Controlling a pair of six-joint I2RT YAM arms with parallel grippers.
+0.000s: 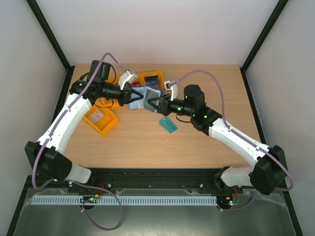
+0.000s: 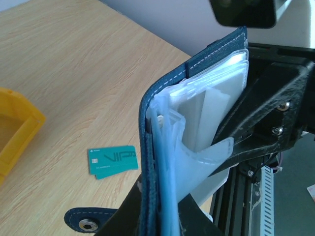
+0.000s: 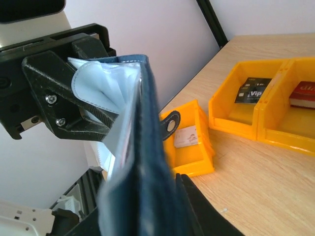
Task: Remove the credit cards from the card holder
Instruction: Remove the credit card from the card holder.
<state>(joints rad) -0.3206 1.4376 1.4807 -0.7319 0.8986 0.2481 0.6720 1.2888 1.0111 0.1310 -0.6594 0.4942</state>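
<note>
The card holder point(image 1: 140, 98) hangs above the table between both grippers, its navy cover point(image 2: 147, 147) on edge and its clear sleeves point(image 2: 206, 103) fanned out. My left gripper point(image 1: 132, 96) is shut on one edge of it, both fingers pressed to it point(image 2: 160, 201). My right gripper point(image 1: 150, 104) is opening at the opposite edge point(image 3: 147, 196). Credit cards lie in the orange bins: a dark one point(image 3: 252, 91), a red one point(image 3: 302, 94) and a pale one point(image 3: 185, 136). Whether any card sits in the sleeves I cannot tell.
A teal-green card point(image 1: 168, 124) lies flat on the table under the right arm. One orange bin point(image 1: 101, 119) stands by the left arm, others point(image 1: 152, 78) at the back behind the holder. The clasp tab point(image 3: 170, 125) dangles from the holder.
</note>
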